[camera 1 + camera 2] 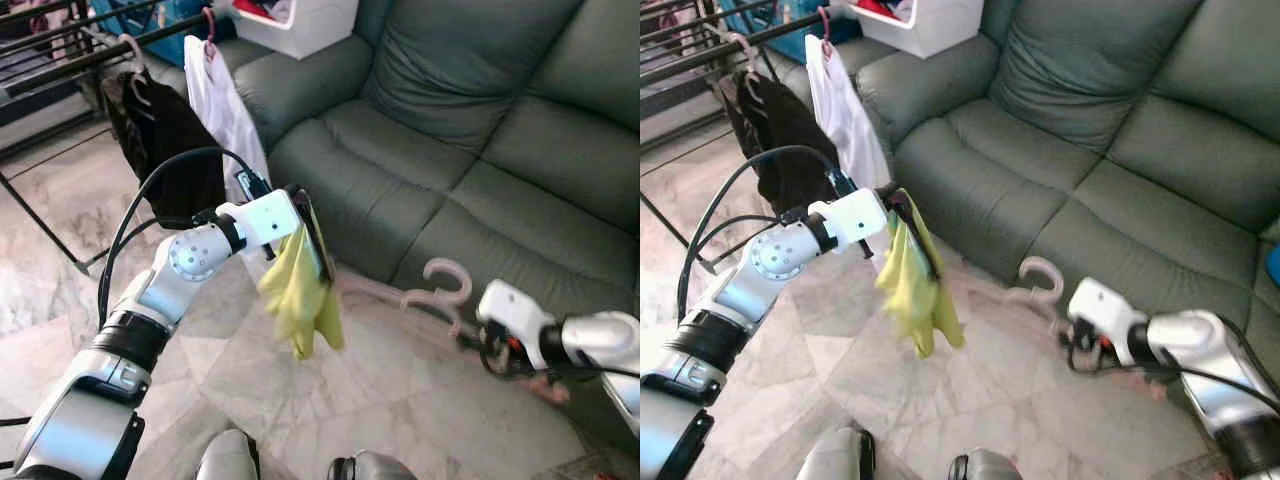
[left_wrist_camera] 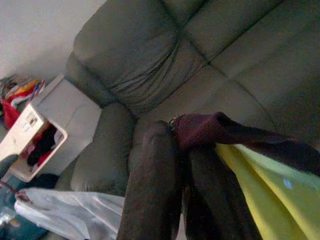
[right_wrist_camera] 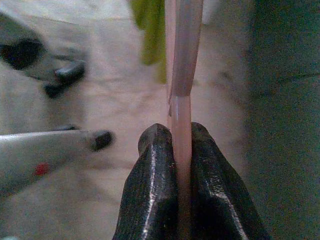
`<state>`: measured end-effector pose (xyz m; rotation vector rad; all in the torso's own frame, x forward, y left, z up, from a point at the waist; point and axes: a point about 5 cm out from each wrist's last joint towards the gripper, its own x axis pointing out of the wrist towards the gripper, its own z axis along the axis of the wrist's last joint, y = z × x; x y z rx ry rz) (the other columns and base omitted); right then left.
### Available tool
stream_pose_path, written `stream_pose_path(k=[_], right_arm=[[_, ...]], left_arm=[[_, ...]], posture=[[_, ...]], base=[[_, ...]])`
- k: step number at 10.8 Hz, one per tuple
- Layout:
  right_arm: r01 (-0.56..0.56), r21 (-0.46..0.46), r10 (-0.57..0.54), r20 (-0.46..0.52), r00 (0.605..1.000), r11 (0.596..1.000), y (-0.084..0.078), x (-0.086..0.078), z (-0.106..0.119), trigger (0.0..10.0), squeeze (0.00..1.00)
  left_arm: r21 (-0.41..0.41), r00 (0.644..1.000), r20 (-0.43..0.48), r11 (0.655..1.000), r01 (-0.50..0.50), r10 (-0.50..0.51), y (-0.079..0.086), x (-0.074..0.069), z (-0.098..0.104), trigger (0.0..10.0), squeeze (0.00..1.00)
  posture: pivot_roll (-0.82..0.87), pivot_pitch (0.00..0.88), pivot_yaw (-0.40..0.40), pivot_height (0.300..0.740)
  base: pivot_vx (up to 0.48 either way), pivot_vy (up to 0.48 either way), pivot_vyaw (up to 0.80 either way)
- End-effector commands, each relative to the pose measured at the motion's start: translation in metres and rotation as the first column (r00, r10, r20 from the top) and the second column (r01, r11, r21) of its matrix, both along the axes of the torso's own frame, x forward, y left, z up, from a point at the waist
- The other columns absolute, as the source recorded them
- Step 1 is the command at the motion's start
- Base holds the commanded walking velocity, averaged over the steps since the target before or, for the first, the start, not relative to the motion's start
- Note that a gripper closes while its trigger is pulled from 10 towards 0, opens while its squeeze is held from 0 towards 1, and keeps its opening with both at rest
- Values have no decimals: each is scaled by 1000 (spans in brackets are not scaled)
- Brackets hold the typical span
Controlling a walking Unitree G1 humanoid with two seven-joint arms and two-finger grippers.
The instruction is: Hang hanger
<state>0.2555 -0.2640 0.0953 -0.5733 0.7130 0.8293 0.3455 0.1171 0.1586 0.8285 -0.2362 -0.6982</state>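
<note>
right gripper (image 3: 182,150) clamped on one end of a pink hanger (image 1: 440,290), fingers (image 3: 150,190) pressed flat against the thin pink bar between them. running away from that grip toward the robot's left, the hanger's long axis, roughly level above the marble floor (image 1: 400,390), with its curled hook (image 1: 1043,272) rising just beyond the white wrist housing. farther left, the left gripper (image 1: 318,240), pinched shut on a dark red edge and on the yellow cloth (image 1: 300,300) draped over it, cloth hanging loose below the fingers. so: pink hanger held by the right claw alone, hook near it. beyond the left gripper and farther to the robot's left, the drying rack (image 1: 90,50), its dark rails already carrying a black garment (image 1: 165,140) and a white shirt (image 1: 225,105) on hangers of their own. behind both arms, a grey-green sofa (image 1: 470,130), with a white basket (image 1: 300,25) of clothes on its armrest. by the look of it, rack well apart from the hook and on the left arm's side, so a carry leftward and upward before the hook can meet a rail; hook not yet turned toward any rail.
</note>
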Motion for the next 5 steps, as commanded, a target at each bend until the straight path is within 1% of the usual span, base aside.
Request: stream_pose_path(k=[1,2,3,4,5], right_arm=[[15,-73,-14,14,1000,997,-5,1,-3,10000,0],[-46,-73,45,-8,999,996,3,-4,-5,10000,0],[-91,-67,89,-27,996,994,11,-9,-6,10000,0],[-153,-78,151,-41,988,985,18,-14,-10,10000,0],[-177,-63,174,-54,983,982,24,-19,-14,10000,0]], left_arm=[[-26,994,60,996,-87,88,5,8,11,10000,0],[-48,973,104,978,-204,208,10,14,11,10000,0],[-79,952,107,957,-280,287,13,19,11,10000,0],[-144,919,93,919,-368,382,16,23,11,10000,0],[-137,919,69,917,-376,387,12,23,7,10000,0]], posture=[[-41,68,-57,740],[-42,66,-56,740],[-42,66,-56,740],[-42,67,-56,740],[-45,69,-56,740]], base=[[0,0,0],[0,0,0],[0,0,0],[0,0,0],[0,0,0]])
